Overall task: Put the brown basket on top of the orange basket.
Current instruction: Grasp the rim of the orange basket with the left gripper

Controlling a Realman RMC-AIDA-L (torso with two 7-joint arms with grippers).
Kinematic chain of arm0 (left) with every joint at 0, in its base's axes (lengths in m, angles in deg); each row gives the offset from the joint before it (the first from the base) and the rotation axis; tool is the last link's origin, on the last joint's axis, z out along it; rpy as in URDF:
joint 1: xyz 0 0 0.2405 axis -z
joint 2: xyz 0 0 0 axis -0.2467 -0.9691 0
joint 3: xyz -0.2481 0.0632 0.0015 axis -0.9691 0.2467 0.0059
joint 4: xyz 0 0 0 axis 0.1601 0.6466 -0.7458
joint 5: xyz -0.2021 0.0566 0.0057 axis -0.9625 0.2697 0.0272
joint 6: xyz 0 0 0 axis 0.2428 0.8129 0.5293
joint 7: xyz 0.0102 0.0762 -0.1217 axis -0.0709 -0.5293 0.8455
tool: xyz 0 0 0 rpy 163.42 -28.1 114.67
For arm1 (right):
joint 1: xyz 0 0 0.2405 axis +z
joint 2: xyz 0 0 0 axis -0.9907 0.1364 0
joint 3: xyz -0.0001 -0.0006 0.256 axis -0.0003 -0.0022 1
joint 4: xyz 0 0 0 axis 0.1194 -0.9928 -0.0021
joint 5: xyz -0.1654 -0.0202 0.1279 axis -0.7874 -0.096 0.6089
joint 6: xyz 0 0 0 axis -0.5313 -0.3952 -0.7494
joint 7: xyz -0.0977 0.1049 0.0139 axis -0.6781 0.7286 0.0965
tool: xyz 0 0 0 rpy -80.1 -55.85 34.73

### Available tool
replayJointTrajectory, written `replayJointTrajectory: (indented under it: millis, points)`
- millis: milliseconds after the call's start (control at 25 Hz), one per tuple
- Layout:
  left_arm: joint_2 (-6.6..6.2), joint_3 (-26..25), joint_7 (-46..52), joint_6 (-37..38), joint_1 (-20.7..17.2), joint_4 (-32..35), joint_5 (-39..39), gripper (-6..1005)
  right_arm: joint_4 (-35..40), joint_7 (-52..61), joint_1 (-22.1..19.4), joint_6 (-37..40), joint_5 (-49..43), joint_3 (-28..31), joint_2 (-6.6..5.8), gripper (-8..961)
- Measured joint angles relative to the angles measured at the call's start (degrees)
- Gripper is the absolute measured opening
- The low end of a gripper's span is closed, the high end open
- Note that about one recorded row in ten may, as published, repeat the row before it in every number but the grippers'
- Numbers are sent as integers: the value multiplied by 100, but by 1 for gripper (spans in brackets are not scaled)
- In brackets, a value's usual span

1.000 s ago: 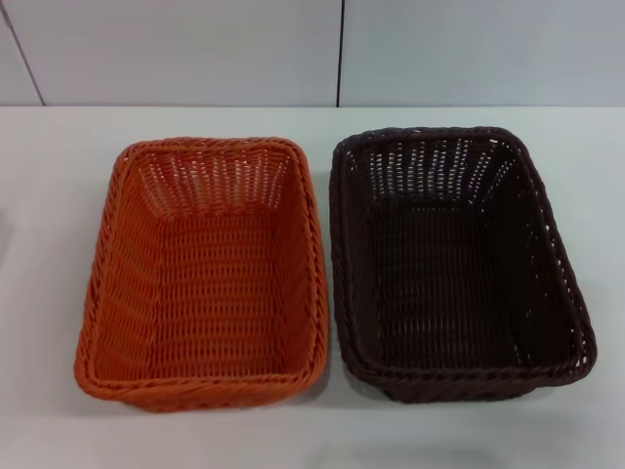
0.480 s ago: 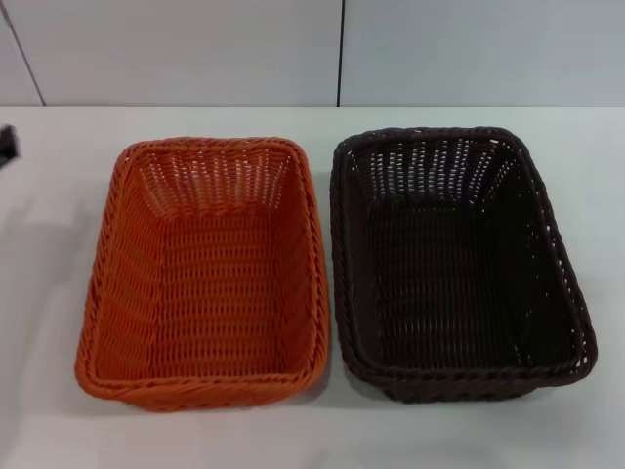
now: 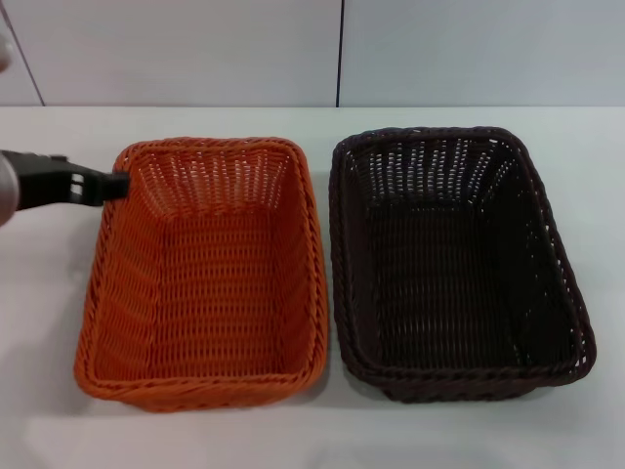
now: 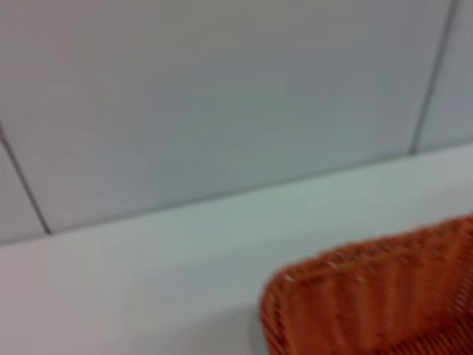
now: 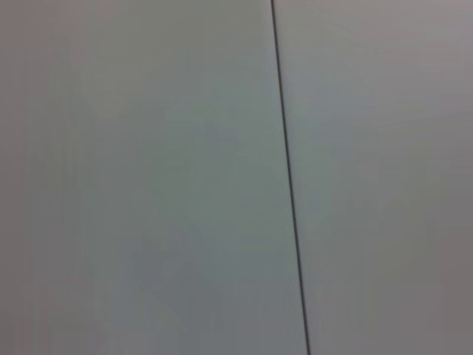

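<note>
The orange basket [image 3: 203,276] stands on the white table at the left, empty. The brown basket [image 3: 454,262] stands right beside it on the right, empty, their long sides almost touching. My left gripper [image 3: 109,185] reaches in from the left edge, its black tip at the far left corner of the orange basket's rim. The left wrist view shows a corner of the orange basket [image 4: 377,296] and the wall. My right gripper is out of view; the right wrist view shows only the wall.
The white table [image 3: 39,313] runs back to a pale panelled wall [image 3: 195,49] with a dark seam [image 3: 340,49]. Bare table surface lies left of the orange basket, behind both baskets and along the front edge.
My left gripper has come in from the left edge and moved right, up to the orange basket's far left corner. The baskets have not moved.
</note>
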State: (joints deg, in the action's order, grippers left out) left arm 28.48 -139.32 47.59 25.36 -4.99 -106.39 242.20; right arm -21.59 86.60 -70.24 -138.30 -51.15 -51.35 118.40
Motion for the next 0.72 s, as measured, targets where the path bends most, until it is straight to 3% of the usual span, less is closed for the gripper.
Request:
replayJointTrajectory:
  millis: [80, 160, 720]
  points:
    - [2, 1, 14, -79, 30, -2, -1, 696, -3, 0, 17, 110, -8, -8, -2, 615]
    - [2, 122, 315, -626, 334, 82, 125, 695, -76, 0, 24, 284, -12, 12, -8, 615]
    - [-11, 102, 440, -802, 703, 1038, 348, 688, -122, 0, 24, 289, -22, 12, 25, 615]
